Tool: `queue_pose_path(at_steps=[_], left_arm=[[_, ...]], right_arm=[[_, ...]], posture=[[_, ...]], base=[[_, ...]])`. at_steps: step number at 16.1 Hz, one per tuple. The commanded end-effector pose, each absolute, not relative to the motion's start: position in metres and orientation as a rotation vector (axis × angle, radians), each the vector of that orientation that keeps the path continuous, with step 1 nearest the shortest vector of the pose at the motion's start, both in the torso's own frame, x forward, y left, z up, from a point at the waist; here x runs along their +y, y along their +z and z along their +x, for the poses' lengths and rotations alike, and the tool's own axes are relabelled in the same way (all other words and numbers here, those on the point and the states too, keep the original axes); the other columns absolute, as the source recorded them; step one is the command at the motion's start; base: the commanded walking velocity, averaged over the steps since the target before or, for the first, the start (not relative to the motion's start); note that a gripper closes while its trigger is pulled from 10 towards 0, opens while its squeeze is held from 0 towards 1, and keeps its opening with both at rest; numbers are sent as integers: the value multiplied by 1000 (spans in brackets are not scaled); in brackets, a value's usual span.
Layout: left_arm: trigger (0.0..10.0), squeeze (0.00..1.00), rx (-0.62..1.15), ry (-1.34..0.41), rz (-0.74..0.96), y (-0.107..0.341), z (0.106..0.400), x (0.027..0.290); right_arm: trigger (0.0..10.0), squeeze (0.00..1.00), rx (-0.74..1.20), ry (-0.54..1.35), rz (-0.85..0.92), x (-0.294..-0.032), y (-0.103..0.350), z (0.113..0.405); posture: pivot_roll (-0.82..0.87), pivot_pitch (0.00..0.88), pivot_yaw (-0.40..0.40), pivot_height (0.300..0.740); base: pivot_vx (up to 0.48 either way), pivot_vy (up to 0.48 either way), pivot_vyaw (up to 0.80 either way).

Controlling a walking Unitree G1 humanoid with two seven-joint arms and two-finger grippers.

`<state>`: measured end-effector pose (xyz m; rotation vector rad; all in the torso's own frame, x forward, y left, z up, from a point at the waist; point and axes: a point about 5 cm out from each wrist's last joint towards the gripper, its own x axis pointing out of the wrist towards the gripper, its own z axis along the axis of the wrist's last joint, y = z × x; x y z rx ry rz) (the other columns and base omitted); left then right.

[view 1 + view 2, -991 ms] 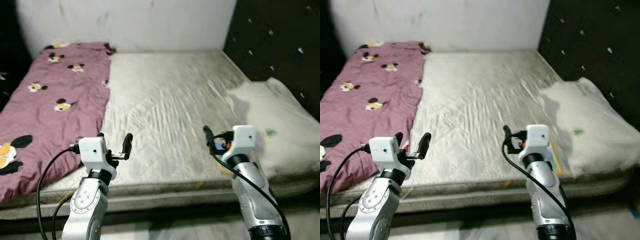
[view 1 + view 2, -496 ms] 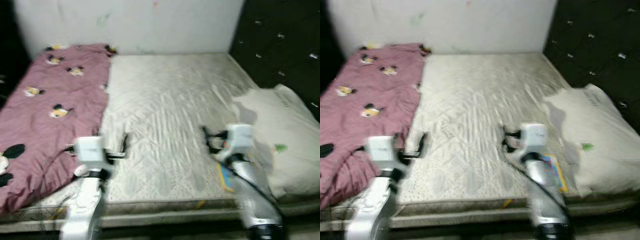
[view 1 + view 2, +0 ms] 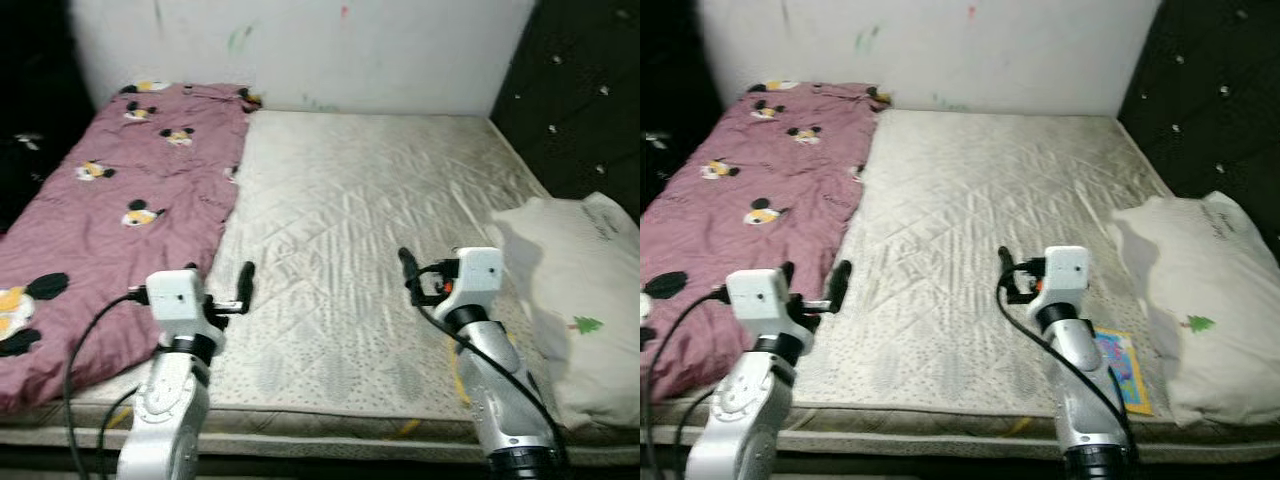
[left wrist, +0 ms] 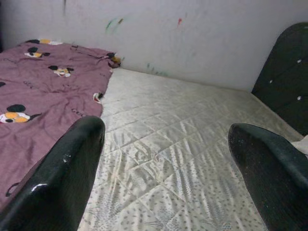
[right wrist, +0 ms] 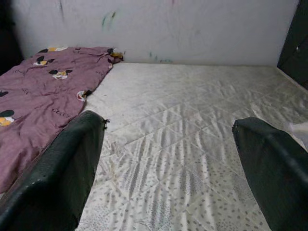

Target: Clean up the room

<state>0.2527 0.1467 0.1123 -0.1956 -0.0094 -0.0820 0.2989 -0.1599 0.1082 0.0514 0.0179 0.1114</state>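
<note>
Maroon quilt (image 3: 110,220) with cartoon mice covers the left of the frame, its long axis running from the near mattress (image 3: 370,250) edge up to the wall (image 3: 300,50). A white pillow (image 3: 1200,300) lies at right, lengthwise along the dark headboard (image 3: 580,90). A colourful book (image 3: 1122,365) lies flat at lower right, between right arm and pillow. Left claw (image 3: 218,288) and right claw (image 3: 1005,272) hover over the near mattress edge, both with fingers apart, holding nothing.
</note>
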Motion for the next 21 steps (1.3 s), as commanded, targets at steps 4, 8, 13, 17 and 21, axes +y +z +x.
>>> queue_pose_path(at_steps=[4, 8, 13, 17, 21], left_arm=[[10000, 0, 0, -76, -193, 111, 253, 150], [10000, 0, 2, -69, -198, 111, 253, 151], [10000, 0, 4, -63, -202, 110, 253, 151], [10000, 0, 2, -60, -203, 110, 253, 152], [10000, 0, 1, -59, -205, 111, 253, 152]], right_arm=[[10000, 0, 17, 119, 56, -156, 109, 300], [10000, 0, 18, 123, 54, -156, 109, 301], [10000, 0, 21, 129, 48, -155, 108, 301], [10000, 0, 23, 131, 45, -155, 109, 301], [10000, 0, 29, 132, 41, -155, 107, 301]], posture=[[-87, 0, -12, 740], [-86, 0, -12, 740], [-86, 0, -14, 740], [-86, 0, -14, 740], [-86, 0, -13, 740]], base=[[0, 480, -459], [0, 480, 0], [0, 480, 0], [0, 480, 0], [0, 480, 0]])
